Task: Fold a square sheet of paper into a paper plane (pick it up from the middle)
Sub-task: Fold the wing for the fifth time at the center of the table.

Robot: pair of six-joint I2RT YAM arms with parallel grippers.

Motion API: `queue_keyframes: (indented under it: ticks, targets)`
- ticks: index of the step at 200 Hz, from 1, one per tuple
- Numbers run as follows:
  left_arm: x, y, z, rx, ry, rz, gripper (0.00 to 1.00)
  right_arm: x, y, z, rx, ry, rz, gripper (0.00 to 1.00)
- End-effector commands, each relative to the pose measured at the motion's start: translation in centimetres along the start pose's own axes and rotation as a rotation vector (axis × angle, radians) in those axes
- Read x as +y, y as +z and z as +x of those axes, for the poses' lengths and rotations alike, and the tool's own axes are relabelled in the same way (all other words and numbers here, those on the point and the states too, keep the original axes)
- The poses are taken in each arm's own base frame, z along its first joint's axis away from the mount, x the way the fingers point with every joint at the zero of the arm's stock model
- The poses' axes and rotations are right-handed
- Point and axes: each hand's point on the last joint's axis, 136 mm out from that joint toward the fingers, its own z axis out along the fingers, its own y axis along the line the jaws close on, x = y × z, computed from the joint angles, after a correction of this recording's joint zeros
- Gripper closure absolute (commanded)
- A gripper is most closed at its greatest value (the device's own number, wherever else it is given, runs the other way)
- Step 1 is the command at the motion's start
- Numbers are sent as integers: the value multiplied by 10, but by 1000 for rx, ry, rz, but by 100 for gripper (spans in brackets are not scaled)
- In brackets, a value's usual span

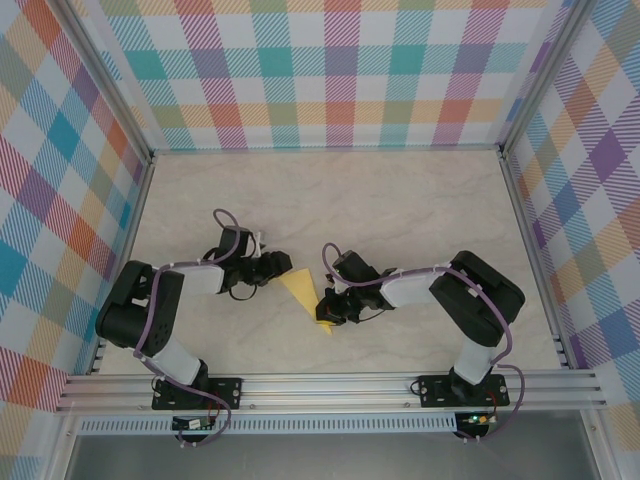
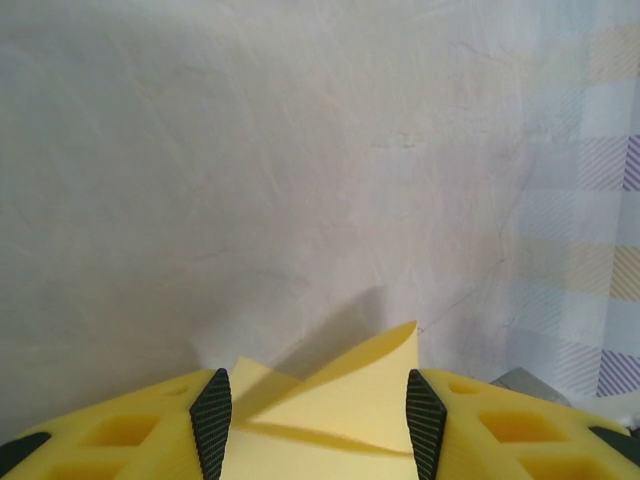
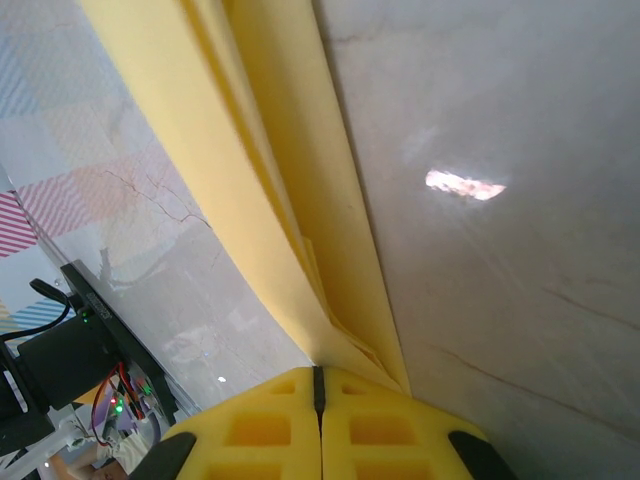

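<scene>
The pale-yellow paper plane is a narrow folded wedge around the middle of the marble-look worktop, right between the 2 arms. The right pincer is pressed together on its near end, layers pinched in the fingers. The left pincer is spread wide at the far end, with the paper lying between its 2 pads.

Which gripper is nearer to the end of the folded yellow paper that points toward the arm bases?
Right. The right gripper is shut on that end of the folded yellow paper; the left gripper is open around the opposite, far end.
</scene>
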Motion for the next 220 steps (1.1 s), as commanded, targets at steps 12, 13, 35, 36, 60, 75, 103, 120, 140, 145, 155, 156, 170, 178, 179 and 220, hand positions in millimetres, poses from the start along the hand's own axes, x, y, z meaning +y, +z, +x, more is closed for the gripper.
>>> queue_keyframes:
  ticks: [12, 13, 35, 36, 60, 75, 103, 120, 140, 145, 155, 156, 170, 178, 179, 220]
  targets:
    - [-18, -23, -20, -34, 28, 14, 48, -53, 7, 26, 96, 112, 180, 93]
    - [-19, -24, -20, -35, 28, 14, 48, -53, 7, 26, 95, 112, 180, 94]
    - [-32, -44, -25, -80, 29, 10, 48, -50, 6, 22, 83, 112, 184, 93]
    - [-33, -45, -25, -81, 29, 11, 48, -50, 6, 22, 83, 111, 185, 93]
    - [-53, -66, -18, -113, 26, 69, 48, -47, 6, 18, 69, 122, 182, 93]
    - [-64, -72, -5, -107, 42, 104, 49, -45, 7, 17, 63, 124, 176, 93]
    - [-83, -61, 36, -30, 103, 148, 50, -47, 6, 16, 53, 133, 183, 92]
    - [-88, -46, 58, 26, 131, 154, 50, -46, 6, 15, 48, 133, 177, 92]
    - [-93, -30, 75, 70, 155, 150, 51, -44, 4, 15, 37, 131, 166, 92]
    - [-93, -26, 76, 76, 158, 147, 51, -44, 4, 15, 35, 132, 167, 92]
    - [-90, -18, 79, 91, 155, 133, 51, -43, 3, 14, 30, 129, 162, 92]
    - [-89, -17, 80, 93, 154, 131, 51, -43, 3, 14, 30, 129, 162, 92]
    - [-81, -7, 83, 112, 143, 111, 51, -41, 3, 14, 26, 126, 155, 92]
    - [-77, -2, 84, 119, 137, 101, 51, -40, 2, 13, 25, 125, 150, 92]
    - [-75, -1, 84, 122, 136, 98, 51, -40, 2, 13, 24, 124, 150, 92]
    - [-39, 21, 85, 132, 94, -40, 53, -25, -2, 9, 0, 86, 98, 91]
